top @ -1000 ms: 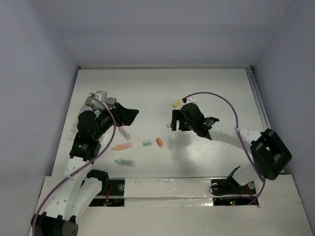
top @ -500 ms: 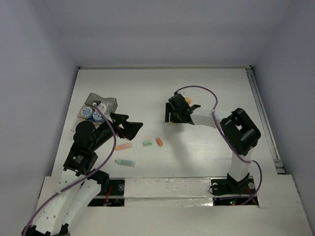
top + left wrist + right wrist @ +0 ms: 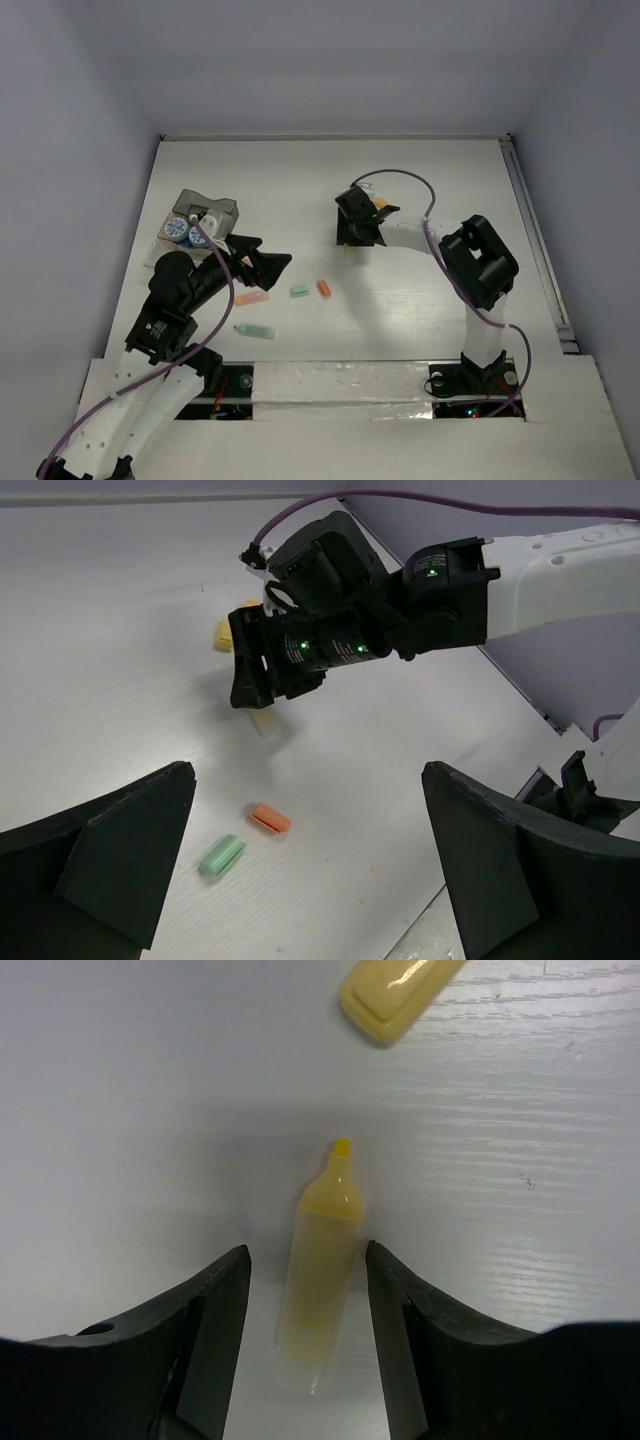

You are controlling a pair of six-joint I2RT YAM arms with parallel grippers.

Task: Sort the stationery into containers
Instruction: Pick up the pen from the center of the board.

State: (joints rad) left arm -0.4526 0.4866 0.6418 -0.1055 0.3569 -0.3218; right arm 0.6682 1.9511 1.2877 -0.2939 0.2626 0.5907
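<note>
White wood-grain tbl, lilac walls 3 sides; stationery scattered mid-tbl.

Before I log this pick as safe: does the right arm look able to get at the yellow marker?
Probably yes. The right gripper straddles the yellow marker, one finger on each side, nothing else between; the other yellow piece lies apart beyond its tip.

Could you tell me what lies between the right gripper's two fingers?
An uncapped yellow highlighter lies flat on the table between the right gripper's fingers, as the right wrist view shows.
</note>
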